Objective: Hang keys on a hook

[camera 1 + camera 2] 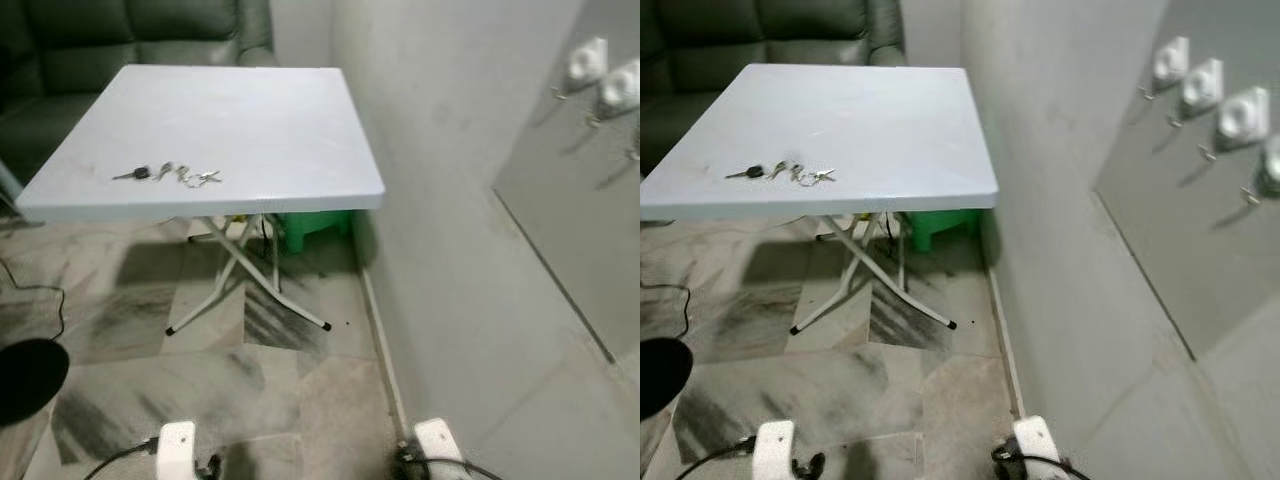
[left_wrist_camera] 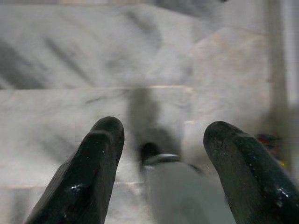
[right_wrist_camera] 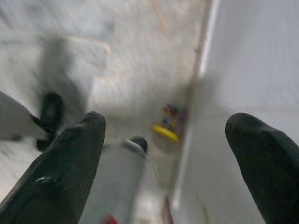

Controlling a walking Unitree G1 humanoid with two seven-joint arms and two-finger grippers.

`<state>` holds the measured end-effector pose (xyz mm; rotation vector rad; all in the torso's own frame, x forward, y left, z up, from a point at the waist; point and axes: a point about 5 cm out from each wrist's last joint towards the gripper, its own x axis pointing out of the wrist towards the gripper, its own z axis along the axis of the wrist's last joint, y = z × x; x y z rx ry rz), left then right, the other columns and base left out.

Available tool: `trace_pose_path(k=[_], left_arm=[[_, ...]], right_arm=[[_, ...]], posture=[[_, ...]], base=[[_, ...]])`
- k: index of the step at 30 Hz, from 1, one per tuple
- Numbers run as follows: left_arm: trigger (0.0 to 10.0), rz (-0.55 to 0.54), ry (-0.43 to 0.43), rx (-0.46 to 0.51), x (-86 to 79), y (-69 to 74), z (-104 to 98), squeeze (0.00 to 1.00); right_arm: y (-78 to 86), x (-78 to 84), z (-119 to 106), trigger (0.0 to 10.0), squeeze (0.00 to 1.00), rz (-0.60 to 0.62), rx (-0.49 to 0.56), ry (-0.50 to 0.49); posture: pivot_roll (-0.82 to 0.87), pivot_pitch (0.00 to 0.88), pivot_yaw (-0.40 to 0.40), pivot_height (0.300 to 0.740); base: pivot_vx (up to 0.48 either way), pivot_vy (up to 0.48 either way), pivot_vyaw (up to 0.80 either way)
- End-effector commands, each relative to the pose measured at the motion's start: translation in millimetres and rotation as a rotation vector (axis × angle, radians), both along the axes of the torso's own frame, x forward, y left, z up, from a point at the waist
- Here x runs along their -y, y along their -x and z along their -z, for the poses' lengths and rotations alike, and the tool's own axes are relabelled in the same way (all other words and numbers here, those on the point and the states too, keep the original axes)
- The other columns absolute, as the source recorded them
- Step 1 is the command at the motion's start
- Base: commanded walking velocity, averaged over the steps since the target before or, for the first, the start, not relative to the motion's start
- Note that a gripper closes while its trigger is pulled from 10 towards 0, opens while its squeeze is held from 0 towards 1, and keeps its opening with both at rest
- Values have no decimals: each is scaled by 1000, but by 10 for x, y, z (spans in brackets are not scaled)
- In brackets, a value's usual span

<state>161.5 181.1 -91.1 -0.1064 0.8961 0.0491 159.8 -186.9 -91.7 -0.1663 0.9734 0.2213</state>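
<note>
A bunch of keys [image 1: 168,175] lies near the front left edge of a white folding table [image 1: 280,120]. Several white hooks [image 1: 1202,88] are fixed in a row high on the grey wall to the right. In the left wrist view my left gripper [image 2: 163,140] hangs open over the marble floor, pointing down at a pale foot. In the right wrist view my right gripper [image 3: 168,135] is open too, hanging low beside the wall's foot. Nothing sits between either pair of fingers.
A dark green sofa [image 1: 110,50] stands behind the table. A green stool [image 1: 315,228] sits under the table by the wall. A black cable [image 1: 40,300] runs on the floor at left, beside a black round object [image 1: 25,375]. My two grippers [image 1: 180,445] show below.
</note>
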Motion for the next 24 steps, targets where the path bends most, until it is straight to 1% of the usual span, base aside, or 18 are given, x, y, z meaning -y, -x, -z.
trace_pose_path(k=[1,24], left_arm=[[10000,-16,-25,-19,-106,55,12,0],[10000,-21,-18,-10,-79,27,4,0]], right_arm=[[-84,-87,-26,10000,0,1,25,-19],[-75,-70,-25,10000,0,10,24,-25]], posture=[[-111,0,-34,724],[-111,0,-41,724]], base=[[0,341,0],[0,344,0]])
